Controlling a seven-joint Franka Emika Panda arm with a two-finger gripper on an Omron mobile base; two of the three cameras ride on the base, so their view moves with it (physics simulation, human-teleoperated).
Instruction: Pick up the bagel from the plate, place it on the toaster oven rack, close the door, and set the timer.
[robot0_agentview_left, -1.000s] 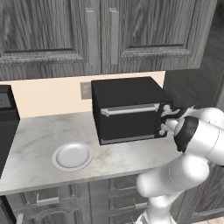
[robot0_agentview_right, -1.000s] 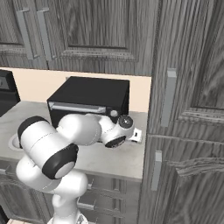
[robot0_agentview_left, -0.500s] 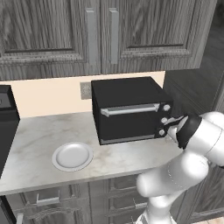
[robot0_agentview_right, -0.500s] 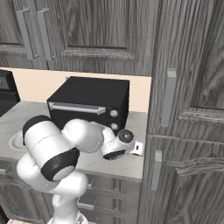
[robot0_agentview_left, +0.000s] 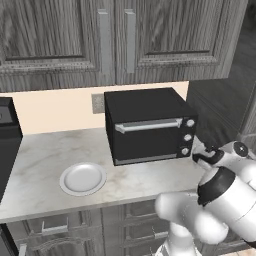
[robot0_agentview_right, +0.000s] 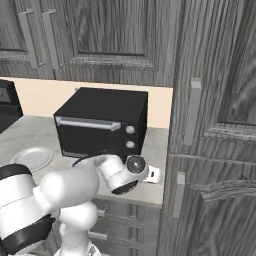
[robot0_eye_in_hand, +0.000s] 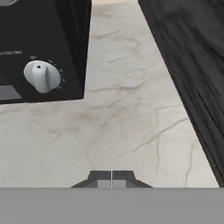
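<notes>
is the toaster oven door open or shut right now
Shut. The door stands flat and upright against the toaster oven, its silver handle level across the top, with no rack showing.

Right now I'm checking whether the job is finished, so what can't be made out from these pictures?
- Bagel and toaster oven rack: behind the closed door, both base views.
- Knob settings: knobs too small; in the hand view, the frame's left edge cuts off the oven front beside one knob.
- Plate: partly hidden by the arm, right base view.

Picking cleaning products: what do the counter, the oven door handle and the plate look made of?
Counter: looks like polished marble, pale grey with darker veins. Oven door handle: seemingly brushed metal, a silver bar on black. Plate: probably glazed ceramic, plain smooth white; plastic cannot be ruled out.
</notes>
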